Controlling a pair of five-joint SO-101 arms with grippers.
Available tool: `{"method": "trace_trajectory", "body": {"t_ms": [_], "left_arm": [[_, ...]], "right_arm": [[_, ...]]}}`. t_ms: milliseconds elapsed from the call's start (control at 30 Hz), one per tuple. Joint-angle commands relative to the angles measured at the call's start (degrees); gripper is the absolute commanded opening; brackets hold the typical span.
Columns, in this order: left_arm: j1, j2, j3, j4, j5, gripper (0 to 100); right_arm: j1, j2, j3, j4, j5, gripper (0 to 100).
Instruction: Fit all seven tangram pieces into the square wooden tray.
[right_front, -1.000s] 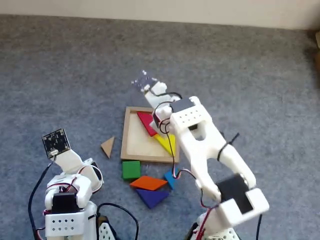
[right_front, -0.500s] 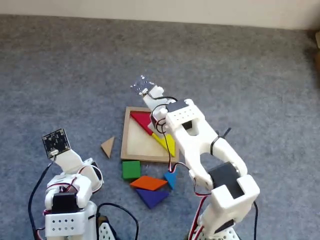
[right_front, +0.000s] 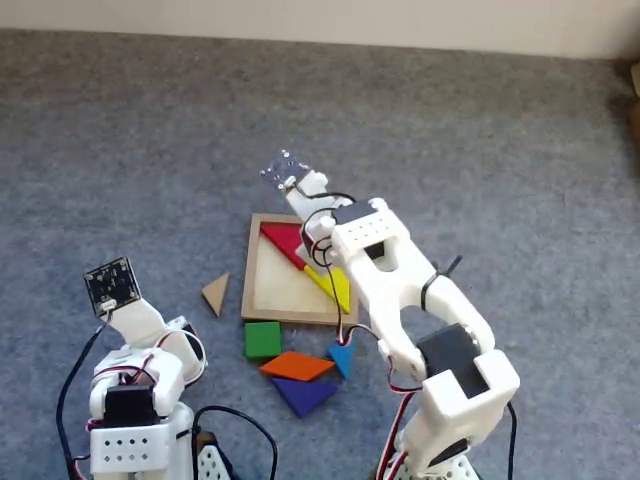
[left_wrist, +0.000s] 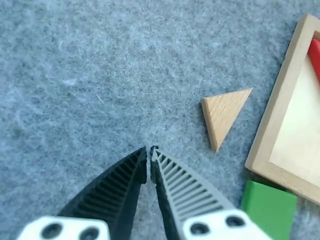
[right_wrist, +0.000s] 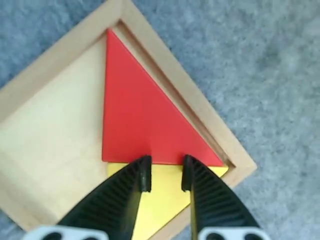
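The square wooden tray (right_front: 249, 272) lies mid-table, holding a red triangle (right_front: 282, 240) in its far corner and a yellow triangle (right_front: 336, 289) along the right side. My right gripper (right_wrist: 165, 175) hovers slightly open over the seam where the red triangle (right_wrist: 140, 125) meets the yellow triangle (right_wrist: 160, 200), holding nothing. My left gripper (left_wrist: 150, 151) is shut and empty over bare carpet, a little short of the plain wooden triangle (left_wrist: 222, 114). In front of the tray lie a green square (right_front: 262, 340), an orange parallelogram (right_front: 296, 366), a small blue triangle (right_front: 342, 356) and a purple triangle (right_front: 305, 395).
The right arm (right_front: 385, 270) stretches over the tray's right side and hides part of it. The left arm's base (right_front: 130, 420) sits at the near left. Grey carpet (right_front: 480, 150) covers the whole table around the pieces.
The right arm shifted left and back toward its base, and the red triangle slid tighter into the tray's far corner. The left arm has not moved.
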Motion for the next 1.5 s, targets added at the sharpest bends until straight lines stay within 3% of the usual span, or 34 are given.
{"method": "trace_trajectory", "body": {"t_ms": [0, 267, 467, 633, 733, 833, 1200, 1300, 1467], "left_arm": [[1.2, 0.4, 1.3, 0.3, -0.4, 4], [1.2, 0.4, 1.3, 0.3, -0.4, 4], [1.2, 0.4, 1.3, 0.3, -0.4, 4], [1.2, 0.4, 1.3, 0.3, -0.4, 4], [1.2, 0.4, 1.3, 0.3, -0.4, 4], [1.2, 0.4, 1.3, 0.3, -0.4, 4], [1.2, 0.4, 1.3, 0.3, -0.4, 4], [1.2, 0.4, 1.3, 0.3, -0.4, 4], [1.2, 0.4, 1.3, 0.3, -0.4, 4]], "right_arm": [[0.5, -7.1, -0.4, -0.2, -0.7, 10.5], [0.4, -17.2, 5.5, 0.7, -8.4, 10.5], [-4.6, -26.5, 6.8, 9.9, -14.7, 10.7], [-10.9, -30.0, 6.8, 15.2, -29.3, 11.0], [-14.3, -29.8, 7.0, 14.7, -41.0, 11.0], [-16.3, -30.0, 9.0, 13.6, -48.1, 11.0], [-18.7, -30.5, 23.0, 7.8, -48.4, 11.1], [-20.5, -30.5, 23.4, 8.0, -43.5, 16.3], [-23.0, -30.5, 22.9, 14.2, -42.9, 27.4]]}}
